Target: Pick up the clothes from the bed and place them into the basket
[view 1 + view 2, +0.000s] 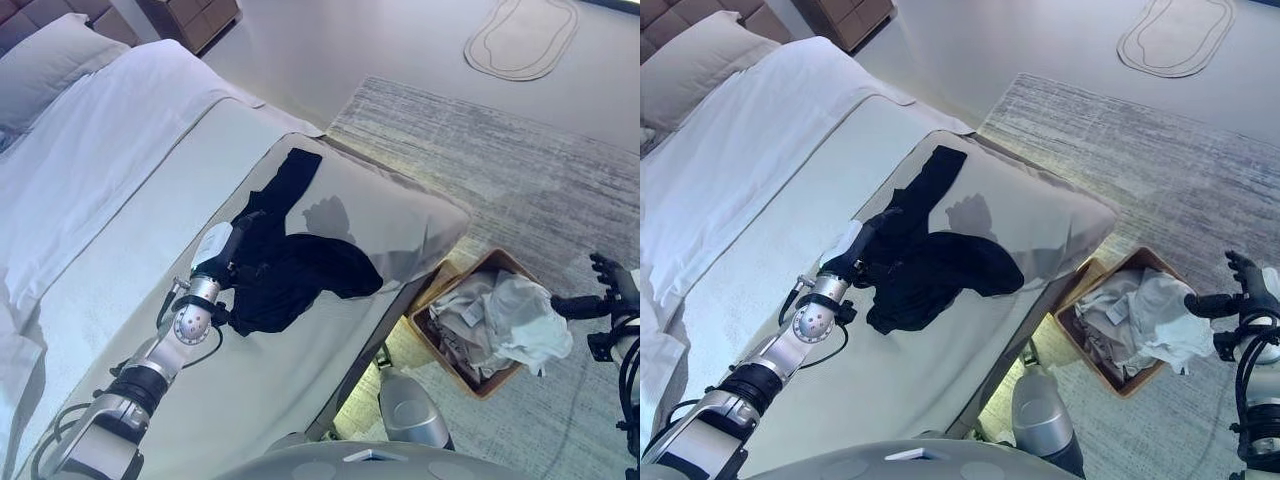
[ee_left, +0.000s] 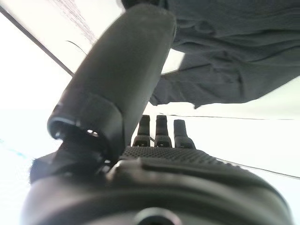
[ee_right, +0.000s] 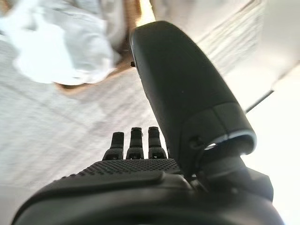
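The crumpled black cloth garment [image 1: 290,265] lies on the grey bed cover [image 1: 150,300], long axis running away from the left hand [image 1: 232,250], whose straight fingers hover above it, gripping nothing; the open, empty right hand [image 1: 610,285] is well apart.

The crumpled black cloth garment [image 1: 290,270] looks soft and matt, creased into loose folds; the pale grey-beige bed cover [image 1: 150,290] under it is smooth, matt fabric; the white sheet [image 1: 90,150] beside it is a plain, lightly wrinkled cloth; the brown rectangular basket [image 1: 437,343] has a dull, wood-toned rim, and the white crumpled clothes [image 1: 505,320] in it look thin and matt; the grey streaked rug [image 1: 520,170] looks short-piled and rough; the dark left hand [image 2: 131,84] is matt plastic with a finely ribbed pad; the dark right hand [image 3: 183,93] is the same, faintly sheened.
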Available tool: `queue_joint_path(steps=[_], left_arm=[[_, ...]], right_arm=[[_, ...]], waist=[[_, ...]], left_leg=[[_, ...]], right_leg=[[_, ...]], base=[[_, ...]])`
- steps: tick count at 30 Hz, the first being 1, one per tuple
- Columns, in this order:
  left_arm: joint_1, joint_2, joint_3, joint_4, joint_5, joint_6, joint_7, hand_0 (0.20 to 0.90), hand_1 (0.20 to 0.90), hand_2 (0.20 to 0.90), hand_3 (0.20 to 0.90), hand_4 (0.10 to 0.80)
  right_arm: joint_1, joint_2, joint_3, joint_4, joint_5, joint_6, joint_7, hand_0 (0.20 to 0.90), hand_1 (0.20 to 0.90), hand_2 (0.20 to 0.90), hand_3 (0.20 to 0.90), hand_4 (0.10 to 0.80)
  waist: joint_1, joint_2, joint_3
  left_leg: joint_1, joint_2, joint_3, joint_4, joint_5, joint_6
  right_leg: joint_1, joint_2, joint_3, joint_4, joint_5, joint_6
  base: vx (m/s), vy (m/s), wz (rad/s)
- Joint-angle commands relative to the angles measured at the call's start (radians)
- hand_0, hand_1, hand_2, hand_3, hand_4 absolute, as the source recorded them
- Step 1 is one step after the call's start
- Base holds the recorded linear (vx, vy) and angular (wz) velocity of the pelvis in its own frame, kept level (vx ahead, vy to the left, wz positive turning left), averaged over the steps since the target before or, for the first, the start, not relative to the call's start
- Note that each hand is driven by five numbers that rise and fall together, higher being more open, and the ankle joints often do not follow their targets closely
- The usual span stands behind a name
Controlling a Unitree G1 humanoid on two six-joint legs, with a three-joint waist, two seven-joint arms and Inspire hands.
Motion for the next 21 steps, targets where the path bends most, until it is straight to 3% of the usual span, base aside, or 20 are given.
queue_joint_path(steps=[1, 8, 14, 17, 21], left_arm=[[0.011, 0.054, 0.073, -0.036, -0.030, -0.026, 0.096, 0.900, 0.900, 0.900, 0.900, 0.800], [0.038, 0.031, 0.096, 0.006, -0.023, -0.008, 0.140, 0.900, 0.900, 0.900, 0.900, 0.800], [0.087, 0.012, 0.131, 0.053, 0.010, -0.024, 0.140, 0.900, 0.900, 0.900, 0.900, 0.800], [0.108, 0.019, 0.147, 0.062, 0.013, -0.044, 0.123, 0.900, 0.900, 0.900, 0.900, 0.800], [0.089, 0.032, 0.151, 0.059, -0.015, -0.038, 0.120, 0.900, 0.900, 0.900, 0.900, 0.800]], right_arm=[[-0.081, -0.058, 0.067, -0.087, -0.086, -0.051, -0.081, 0.900, 0.900, 0.900, 0.900, 0.800], [-0.212, -0.056, 0.199, -0.120, -0.155, -0.054, -0.058, 0.900, 0.900, 0.900, 0.900, 0.800], [-0.382, -0.044, 0.376, -0.061, -0.239, -0.013, -0.090, 0.900, 0.900, 0.900, 0.900, 0.800], [-0.465, -0.023, 0.449, -0.050, -0.256, 0.022, -0.111, 0.900, 0.900, 0.900, 0.900, 0.800], [-0.578, -0.019, 0.521, -0.039, -0.273, 0.032, -0.124, 0.900, 0.900, 0.900, 0.900, 0.800]], waist=[[0.067, -0.135, -0.164], [0.140, -0.158, -0.151], [0.231, -0.168, -0.124], [0.283, -0.158, -0.089], [0.337, -0.145, -0.019]], left_leg=[[-0.076, -0.007, -0.031, 0.119, -0.053, 0.002], [-0.101, -0.019, -0.088, 0.134, -0.043, 0.002], [-0.124, -0.037, -0.169, 0.164, -0.046, 0.003], [-0.164, -0.047, -0.228, 0.232, -0.061, 0.006], [-0.236, -0.071, -0.299, 0.303, -0.069, 0.007]], right_leg=[[0.034, -0.051, -0.004, 0.110, -0.109, 0.058], [0.047, -0.057, -0.043, 0.130, -0.134, 0.044], [0.073, -0.071, -0.117, 0.162, -0.171, 0.019], [0.051, -0.078, -0.157, 0.282, -0.236, -0.010], [0.010, -0.102, -0.203, 0.368, -0.269, -0.035]], base=[[0.024, 0.018, 0.10], [0.017, 0.003, 0.20], [0.071, -0.008, 0.41], [0.047, 0.032, 0.38], [-0.047, 0.023, 0.71]])
